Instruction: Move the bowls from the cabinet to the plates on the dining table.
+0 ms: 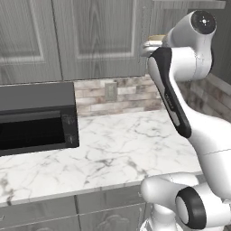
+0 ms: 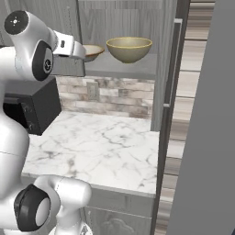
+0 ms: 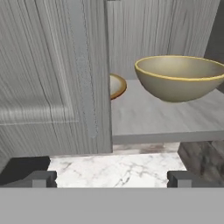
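While the arm reaches up toward the cabinet (image 2: pixel 124 18), two bowls sit on its grey shelf (image 3: pixel 166 118). In the right base view the nearer bowl (image 2: pixel 129 48) stands in the open at about 12 o'clock of the picture, and a second bowl (image 2: pixel 93 52) sits just beside it toward 9 o'clock, partly hidden behind the robot's wrist. In the hand view the near bowl (image 3: pixel 179 78) lies toward 2 o'clock, upright on the shelf, and the farther bowl (image 3: pixel 116 85) peeks out from behind a closed cabinet door (image 3: pixel 52 74) that covers the 9 o'clock half of that view. That door edge stands between the hand and the farther bowl.

The fingers (image 3: pixel 111 178) are spread wide, the tips apart at the bottom corners of the hand view, with nothing between them; they are below the shelf's front edge and touch neither bowl.

Below the cabinet runs a white marble surface (image 1: pixel 126 144) with a stone-tile backsplash (image 1: pixel 131 97) behind it. A black microwave (image 1: pixel 36 117) stands on it toward 9 o'clock in the left base view. An open cabinet door (image 2: pixel 174 92), edge-on, rises at 3 o'clock of the shelf in the right base view.
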Controlling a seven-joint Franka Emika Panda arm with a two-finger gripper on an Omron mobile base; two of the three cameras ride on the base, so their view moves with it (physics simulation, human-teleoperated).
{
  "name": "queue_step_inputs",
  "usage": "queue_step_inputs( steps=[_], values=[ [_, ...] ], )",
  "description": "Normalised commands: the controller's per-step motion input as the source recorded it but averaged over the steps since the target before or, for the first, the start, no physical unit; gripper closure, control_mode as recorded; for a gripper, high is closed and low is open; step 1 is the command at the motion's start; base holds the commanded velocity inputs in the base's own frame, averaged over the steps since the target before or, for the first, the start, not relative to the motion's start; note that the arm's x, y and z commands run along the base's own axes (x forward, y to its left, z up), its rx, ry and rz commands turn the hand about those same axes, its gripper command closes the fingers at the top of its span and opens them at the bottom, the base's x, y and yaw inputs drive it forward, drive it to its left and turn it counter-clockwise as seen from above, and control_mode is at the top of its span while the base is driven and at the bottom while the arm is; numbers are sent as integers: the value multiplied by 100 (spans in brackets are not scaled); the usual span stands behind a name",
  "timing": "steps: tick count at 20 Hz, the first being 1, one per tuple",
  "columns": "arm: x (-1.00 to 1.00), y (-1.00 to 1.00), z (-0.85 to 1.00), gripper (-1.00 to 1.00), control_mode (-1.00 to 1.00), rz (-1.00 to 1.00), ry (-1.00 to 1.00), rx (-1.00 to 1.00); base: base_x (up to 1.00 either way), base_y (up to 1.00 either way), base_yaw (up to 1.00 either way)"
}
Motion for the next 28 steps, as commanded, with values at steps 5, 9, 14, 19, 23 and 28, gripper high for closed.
queue_step_inputs(
  steps=[5,9,14,19,23,28],
  values=[
    [5,10,0,-100,-100,5,-4,1,0,0,0],
    [10,7,0,-100,-100,3,-9,0,0,0,0],
    [11,5,4,-100,-100,3,-7,2,0,0,0],
    [17,5,2,-100,-100,2,0,3,0,0,0],
    [23,6,0,-100,-100,1,1,2,0,0,0],
    [24,7,0,-100,-100,0,2,1,0,0,0]
  ],
)
